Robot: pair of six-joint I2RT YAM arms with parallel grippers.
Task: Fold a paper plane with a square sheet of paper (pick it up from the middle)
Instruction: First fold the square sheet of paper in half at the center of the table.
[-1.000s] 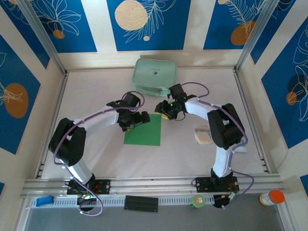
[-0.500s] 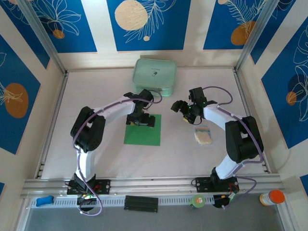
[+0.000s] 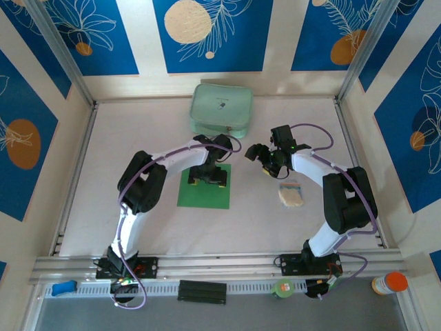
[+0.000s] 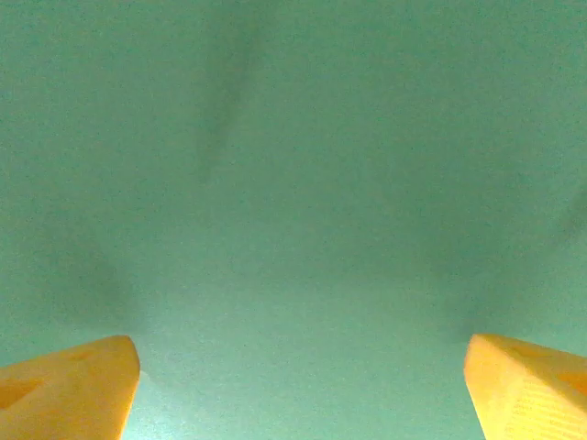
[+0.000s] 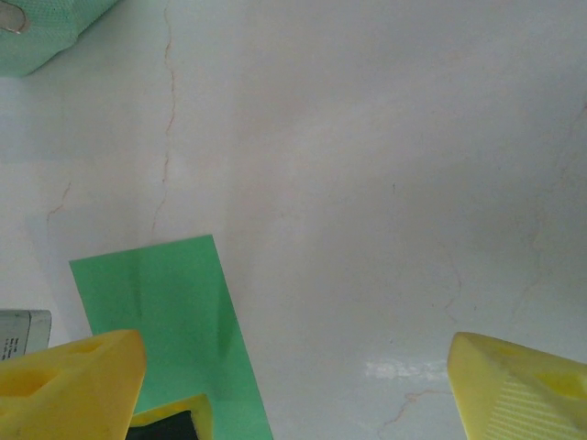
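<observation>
left gripper (image 3: 209,176) sits wide open and empty low over the square sheet of paper (image 3: 202,196) lying flat on the table (image 3: 131,131), right gripper (image 3: 256,154) open and empty beside it, so I'd come down dead centre and pinch gently

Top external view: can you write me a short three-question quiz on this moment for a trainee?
1. True or false: the right gripper holds the square sheet of paper.
2. Short answer: which lies farther from the robot, the square sheet of paper or the zip pouch?
3. Multiple choice: what lies directly below the left gripper, whose jaws stand open?
A. the zip pouch
B. the square sheet of paper
C. a cup

Key:
1. False: its jaws are open over bare surface beside the sheet.
2. The zip pouch.
3. B.
</observation>
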